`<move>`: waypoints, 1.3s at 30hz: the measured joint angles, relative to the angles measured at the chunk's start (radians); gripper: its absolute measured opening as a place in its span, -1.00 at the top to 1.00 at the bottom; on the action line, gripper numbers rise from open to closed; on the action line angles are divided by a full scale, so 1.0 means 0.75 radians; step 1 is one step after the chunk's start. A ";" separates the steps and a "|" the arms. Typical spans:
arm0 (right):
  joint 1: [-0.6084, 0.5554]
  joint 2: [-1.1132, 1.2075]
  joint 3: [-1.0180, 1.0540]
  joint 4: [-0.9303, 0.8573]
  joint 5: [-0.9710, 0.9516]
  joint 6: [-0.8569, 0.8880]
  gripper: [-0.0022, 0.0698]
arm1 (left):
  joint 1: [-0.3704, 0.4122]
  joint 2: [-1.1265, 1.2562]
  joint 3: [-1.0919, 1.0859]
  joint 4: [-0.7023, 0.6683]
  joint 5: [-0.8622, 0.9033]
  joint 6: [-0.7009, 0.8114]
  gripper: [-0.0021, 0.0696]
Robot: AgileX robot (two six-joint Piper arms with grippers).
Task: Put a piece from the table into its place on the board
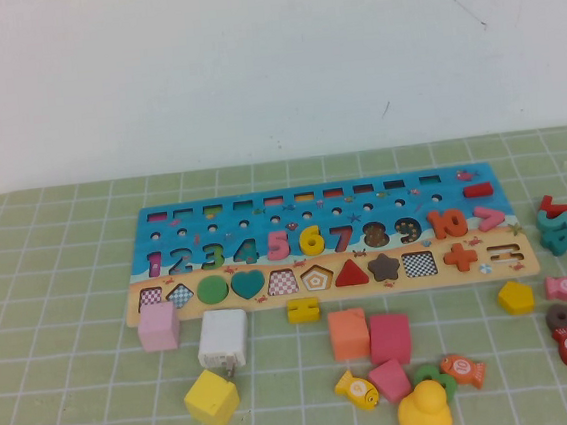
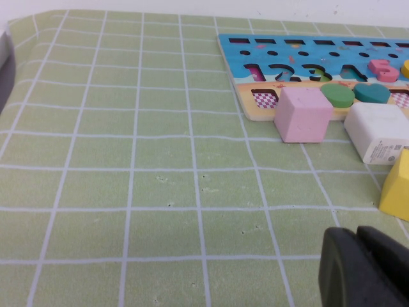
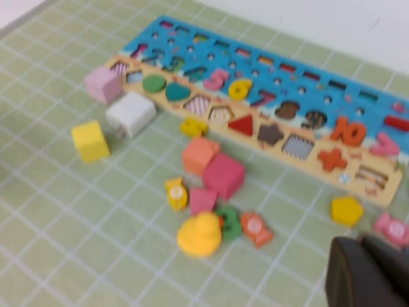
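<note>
The number-and-shape board [image 1: 521,212] lies flat at mid table and also shows in the right wrist view [image 3: 377,192]. Its pentagon slot [image 1: 317,279] and equals slot [image 1: 505,249] are empty. A yellow pentagon piece [image 1: 516,297] lies just in front of the board's right end. A yellow equals piece [image 1: 303,310] lies at its front edge. Neither arm shows in the high view. My left gripper [image 2: 359,256] is shut and empty over bare mat, left of the board. My right gripper [image 3: 365,268] is shut and empty, high above the table.
In front of the board lie a pink cube [image 1: 159,326], a white block [image 1: 222,340], a yellow cube [image 1: 212,399], an orange cube [image 1: 348,334], a magenta cube [image 1: 389,338] and a yellow duck [image 1: 424,412]. Teal numbers [image 1: 563,226] and fish pieces [image 1: 565,289] lie at the right.
</note>
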 joint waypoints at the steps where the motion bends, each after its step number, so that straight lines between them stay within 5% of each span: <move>1: 0.000 -0.038 0.032 0.000 0.012 0.000 0.94 | 0.000 0.000 0.000 0.000 0.000 0.000 0.95; 11: 0.000 -0.294 0.241 -0.246 0.147 0.056 0.94 | 0.000 0.000 0.000 0.000 0.000 0.000 0.95; 28: -0.014 -0.609 1.040 -0.249 -0.998 0.068 0.94 | 0.000 0.000 0.000 0.000 0.000 0.003 0.95; 39: -0.441 -0.706 1.147 -0.150 -1.119 0.068 0.94 | 0.000 0.000 0.000 0.000 0.000 0.003 0.95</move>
